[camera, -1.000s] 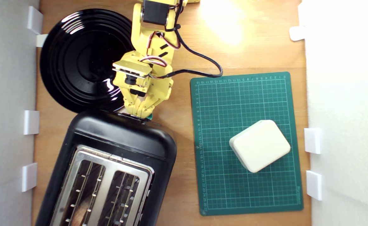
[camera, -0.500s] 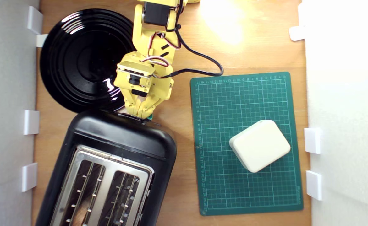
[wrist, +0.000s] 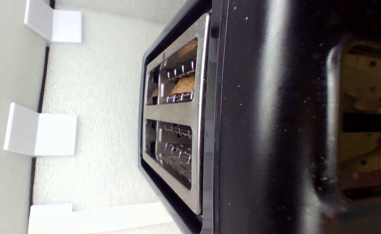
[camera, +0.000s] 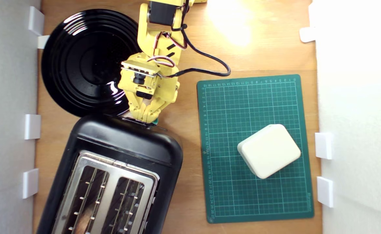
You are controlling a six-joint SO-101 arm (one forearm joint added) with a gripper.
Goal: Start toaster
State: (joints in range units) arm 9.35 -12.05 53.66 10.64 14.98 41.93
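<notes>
Your toaster [camera: 118, 169] sits at the lower part of the exterior view's left, angled on the tabletop [camera: 183, 58], with its lever end turned toward the arm. That makes sense, since the arm only has to reach straight down to get at the little teal knob [camera: 155, 122]. The gripper [camera: 143, 116] is parked right on that end, tips down at the toaster's edge, with the knob peeking out just beside them. The fingers look drawn together, but I honestly can't tell whether they're pinching the knob or just sitting on top of it, because the arm hides the contact.

From the wrist view you get the glossy side wall and the slots, and there's something brown, probably bread [wrist: 183, 85], sitting low in one slot. So it looks loaded and ready, and my guess is you're in the middle of the push-down.

The black plate [camera: 83, 61] is just behind the toaster, touching or nearly so. The green cutting mat [camera: 229, 107] with the white box [camera: 268, 150] is off on the exterior view's right, well out of the way.
</notes>
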